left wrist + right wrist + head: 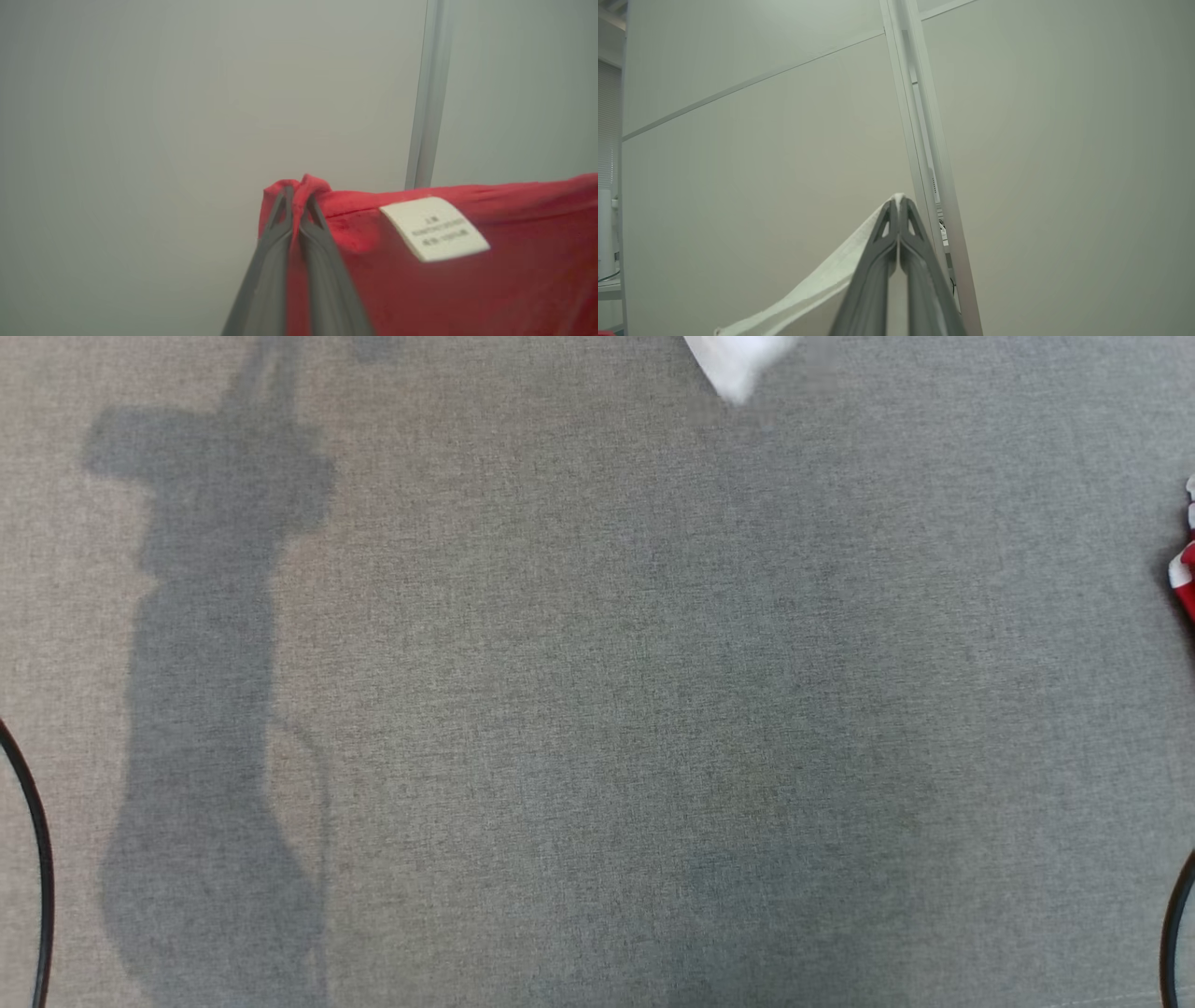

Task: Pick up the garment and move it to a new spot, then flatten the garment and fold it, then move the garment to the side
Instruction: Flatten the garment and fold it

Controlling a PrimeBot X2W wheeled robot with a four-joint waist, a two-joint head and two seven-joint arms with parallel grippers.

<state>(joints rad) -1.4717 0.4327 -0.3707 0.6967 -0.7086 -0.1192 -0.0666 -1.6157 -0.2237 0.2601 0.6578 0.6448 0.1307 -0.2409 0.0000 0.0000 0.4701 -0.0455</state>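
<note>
Left wrist view: left fingers [318, 247] pinch the red garment [467, 294] at its edge.

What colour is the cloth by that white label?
Red garment, clearest in the left wrist view.

readable text: none | carrier: white sewn-in tag [434, 228] on the red garment [467, 294], just below its upper hem, right of the pinched corner, left wrist view | print: three short rows of dark characters, too blurred to make out | brands, numbers, signs: none legible
</note>
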